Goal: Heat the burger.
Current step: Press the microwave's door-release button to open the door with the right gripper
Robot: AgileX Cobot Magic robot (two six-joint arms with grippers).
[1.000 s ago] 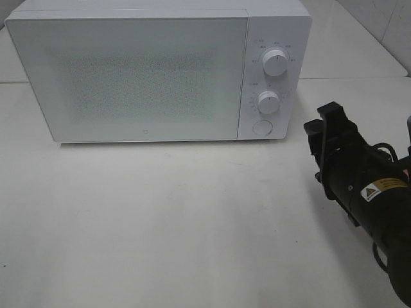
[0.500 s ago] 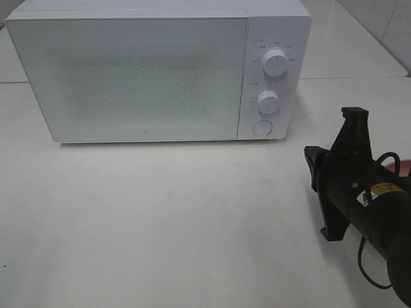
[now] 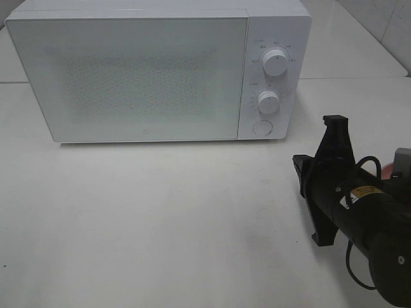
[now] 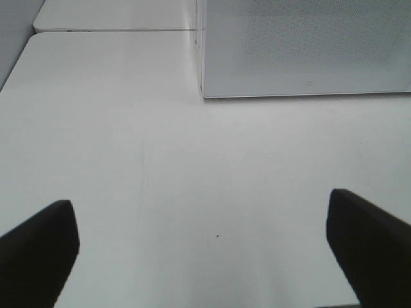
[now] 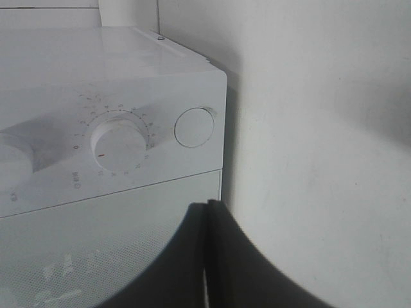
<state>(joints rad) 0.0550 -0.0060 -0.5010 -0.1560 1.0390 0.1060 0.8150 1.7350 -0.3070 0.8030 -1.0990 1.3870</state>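
The burger shows in none of the views; only a sliver of the pink plate point(image 3: 387, 169) peeks from behind the right arm, so the burger is probably hidden there, well apart from the microwave point(image 3: 148, 70). Its door is shut. Over the last second the right gripper point(image 3: 335, 120) has rolled onto its side, its fingers have pressed together on nothing, and it has edged toward the oven's front corner. It now points at the round button point(image 3: 261, 127) below the 2 knobs point(image 3: 268, 102), likely to pop the door first. The left gripper point(image 4: 202, 224) hangs spread wide over the bare table point(image 3: 160, 218). A yellow warning label point(image 3: 363, 194) on the right arm, the dial markings and a small door mark are too small to read.
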